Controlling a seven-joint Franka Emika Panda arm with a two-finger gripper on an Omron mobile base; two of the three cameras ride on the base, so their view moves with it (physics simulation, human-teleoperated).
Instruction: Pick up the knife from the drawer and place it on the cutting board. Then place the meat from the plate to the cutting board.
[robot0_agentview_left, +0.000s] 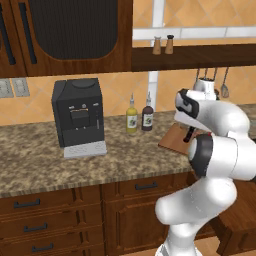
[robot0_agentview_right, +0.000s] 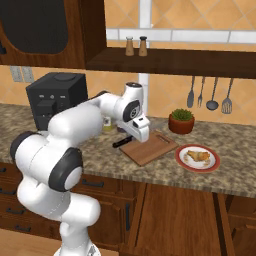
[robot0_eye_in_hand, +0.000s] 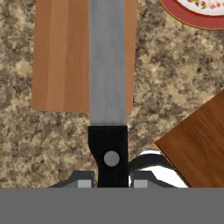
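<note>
My gripper (robot0_eye_in_hand: 109, 180) is shut on the black handle of the knife (robot0_eye_in_hand: 108, 65). Its grey blade reaches out over the reddish-brown cutting board (robot0_eye_in_hand: 59, 57), while the handle hangs above the speckled counter just off the board's edge. In the right base view the gripper (robot0_agentview_right: 135, 139) hovers at the near left corner of the cutting board (robot0_agentview_right: 152, 148), and the knife's dark handle (robot0_agentview_right: 121, 143) pokes out to the left. To the board's right the red-rimmed plate (robot0_agentview_right: 198, 159) carries the meat (robot0_agentview_right: 196, 155). In the left base view the gripper (robot0_agentview_left: 190, 132) is over the cutting board (robot0_agentview_left: 170, 141).
A black coffee machine (robot0_agentview_left: 79, 117) and two bottles (robot0_agentview_left: 139, 115) stand left of the board. A plant pot (robot0_agentview_right: 181, 121) sits behind the plate, under hanging utensils (robot0_agentview_right: 210, 95). A brown wooden panel (robot0_eye_in_hand: 197, 144) juts out below the counter edge.
</note>
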